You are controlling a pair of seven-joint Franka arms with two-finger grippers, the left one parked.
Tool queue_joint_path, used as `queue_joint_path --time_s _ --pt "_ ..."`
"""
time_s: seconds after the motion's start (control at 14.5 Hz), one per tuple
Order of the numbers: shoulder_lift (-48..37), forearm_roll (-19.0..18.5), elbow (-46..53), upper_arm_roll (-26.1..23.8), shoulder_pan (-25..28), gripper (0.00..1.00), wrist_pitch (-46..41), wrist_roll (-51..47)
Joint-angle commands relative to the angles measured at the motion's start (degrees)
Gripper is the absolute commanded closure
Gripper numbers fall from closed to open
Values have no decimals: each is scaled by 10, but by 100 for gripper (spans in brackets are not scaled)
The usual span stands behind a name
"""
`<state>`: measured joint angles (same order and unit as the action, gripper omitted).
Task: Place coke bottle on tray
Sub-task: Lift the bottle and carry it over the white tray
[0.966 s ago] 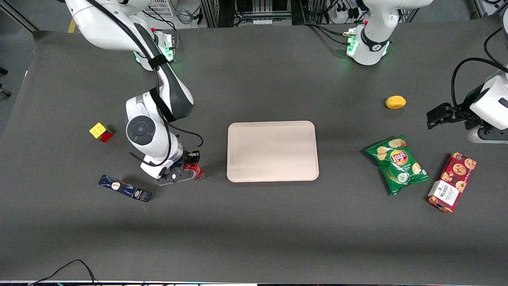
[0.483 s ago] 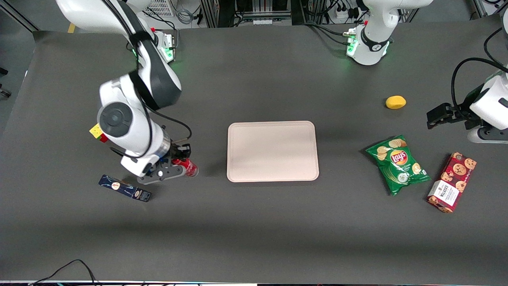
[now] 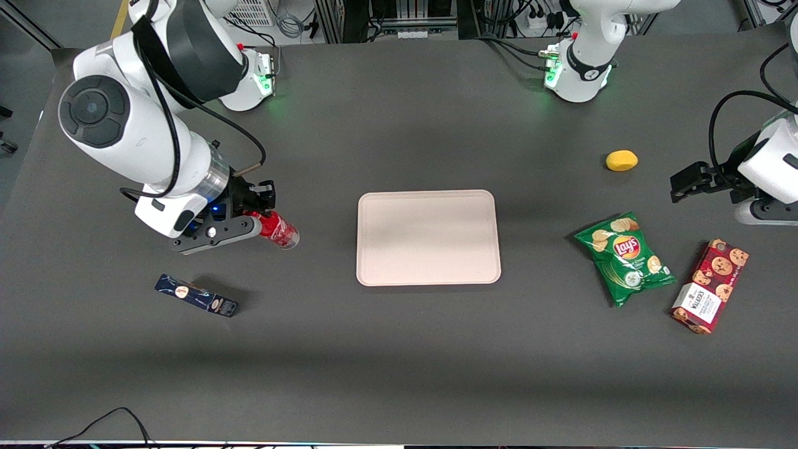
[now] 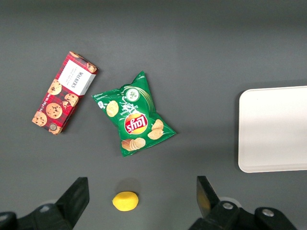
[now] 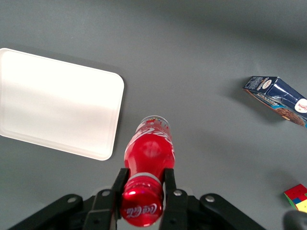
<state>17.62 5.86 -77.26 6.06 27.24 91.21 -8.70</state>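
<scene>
Above table, beside tray (image 3: 428, 237): pincer (image 3: 252, 219) clamps red-capped coke bottle (image 3: 278, 230) at neck, white script, clear base.

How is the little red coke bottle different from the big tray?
The coke bottle is small, round and bright red; the tray is large, flat, rectangular and pale pinkish-beige. The coke bottle hangs in the air, gripped near its cap by the end effector; the tray lies flat on the table with nothing on it.

blue box (image 3: 196, 295), chips (image 3: 625, 257), cookies (image 3: 709, 286), lemon (image 3: 621, 160)
</scene>
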Motion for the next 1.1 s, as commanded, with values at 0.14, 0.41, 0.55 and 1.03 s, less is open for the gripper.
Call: queue_joint_path --time_s 0.14,0.41,0.55,1.03 --pt "22 16 34 -34 18 100 -2 -124" --pt "58 12 33 -111 21 100 55 -265" --pt "78 -13 27 -119 44 100 91 -275" --pt "138 -71 -60 -120 48 100 212 -267"
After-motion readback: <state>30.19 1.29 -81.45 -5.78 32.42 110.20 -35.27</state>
